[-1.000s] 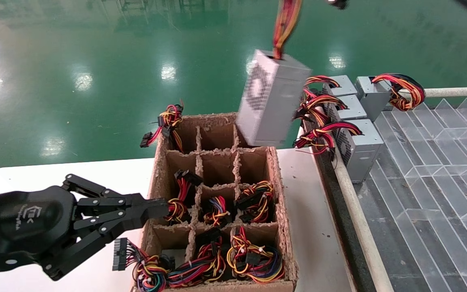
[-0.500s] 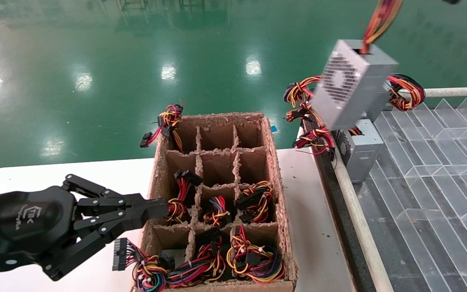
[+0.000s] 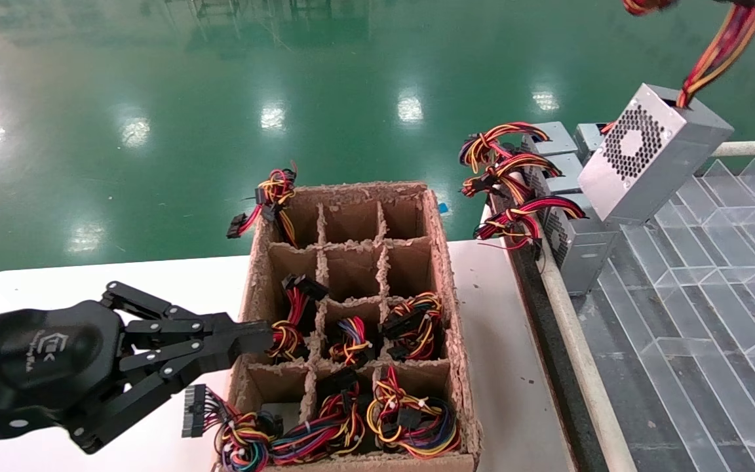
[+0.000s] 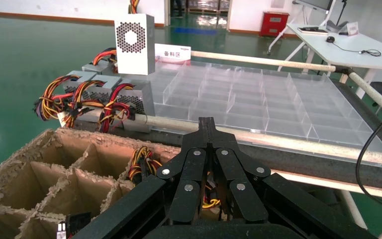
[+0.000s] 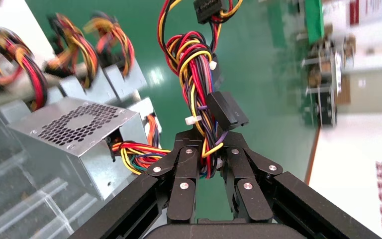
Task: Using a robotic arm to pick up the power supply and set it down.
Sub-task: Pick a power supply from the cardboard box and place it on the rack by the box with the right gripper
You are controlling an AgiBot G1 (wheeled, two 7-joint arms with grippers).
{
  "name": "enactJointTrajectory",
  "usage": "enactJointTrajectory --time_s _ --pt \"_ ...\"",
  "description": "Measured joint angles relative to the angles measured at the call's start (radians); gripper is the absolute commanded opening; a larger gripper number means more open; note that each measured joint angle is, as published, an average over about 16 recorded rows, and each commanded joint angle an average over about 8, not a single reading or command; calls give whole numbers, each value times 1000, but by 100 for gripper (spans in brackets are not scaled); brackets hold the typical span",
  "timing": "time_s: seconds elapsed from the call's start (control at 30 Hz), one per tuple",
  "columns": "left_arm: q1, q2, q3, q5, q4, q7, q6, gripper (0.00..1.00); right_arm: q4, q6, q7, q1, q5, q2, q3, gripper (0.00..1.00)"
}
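Power supply (image 3: 654,154) suspended in mid-air by its wire bundle (image 3: 718,52), tilted, perforated vent face toward the camera, above the clear compartment tray (image 3: 712,308) and just beside the row of other grey supplies (image 3: 580,242) at the tray's left edge. Right gripper (image 5: 210,162) clenched on the wire bundle, box hanging below it; out of the head view beyond the top edge. Left gripper (image 3: 246,341) parked low at the left, fingers pressed together, tip at the wall of the cardboard divider box (image 3: 446,295). Divider box on the white table (image 3: 502,367), nearer cells filled with coiled cables, farther cells bare.
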Motion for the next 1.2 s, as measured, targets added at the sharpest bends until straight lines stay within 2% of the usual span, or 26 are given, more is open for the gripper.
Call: enactJointTrajectory --time_s 0.6,1.2 --pt "0 0 0 0 0 0 0 0 -10 135 88 -174 -103 38 -46 0" --pt "0 0 0 0 0 0 0 0 -46 345 171 -321 -214 28 -56 0"
